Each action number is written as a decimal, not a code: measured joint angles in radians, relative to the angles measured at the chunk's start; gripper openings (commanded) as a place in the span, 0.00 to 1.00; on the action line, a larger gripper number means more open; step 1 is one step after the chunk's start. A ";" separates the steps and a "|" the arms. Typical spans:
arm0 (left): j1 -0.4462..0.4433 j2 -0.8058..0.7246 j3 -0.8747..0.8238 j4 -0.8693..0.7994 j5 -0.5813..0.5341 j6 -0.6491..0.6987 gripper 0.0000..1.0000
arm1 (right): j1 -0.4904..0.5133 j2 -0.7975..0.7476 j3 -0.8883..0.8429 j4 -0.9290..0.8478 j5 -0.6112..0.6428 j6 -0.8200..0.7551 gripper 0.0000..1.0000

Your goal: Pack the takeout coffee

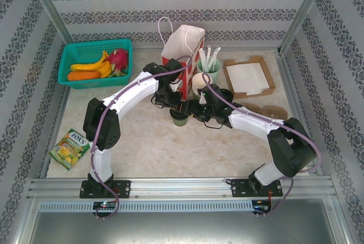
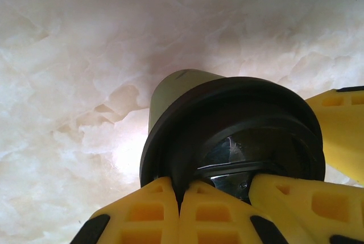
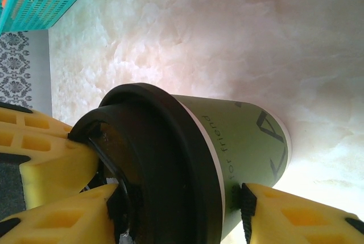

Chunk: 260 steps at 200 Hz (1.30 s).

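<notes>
Carefully, find the takeout coffee (image 1: 180, 118) upright on the worktop (image 1: 142, 147) just in front of the paper bag (image 1: 183, 45). Leave left jaws closed, empty, tips at the black lid (image 2: 227, 119). Close right jaws squarely around the cup wall (grip now impossible to tell), then lift straight above the bag.

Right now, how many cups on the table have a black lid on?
1: the takeout coffee, mid-table, just in front of the paper bag. The arms cover part of the table around it, so another could be hidden.
</notes>
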 measured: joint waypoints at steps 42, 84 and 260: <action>0.000 -0.015 -0.019 0.018 0.002 -0.001 0.10 | 0.002 0.000 0.018 -0.031 0.015 -0.001 0.53; 0.000 -0.054 -0.064 0.058 0.009 -0.004 0.14 | 0.002 0.000 0.034 -0.061 0.027 -0.011 0.53; 0.195 -0.316 -0.384 0.240 -0.084 -0.200 0.92 | 0.029 -0.005 0.077 -0.143 0.091 -0.109 0.80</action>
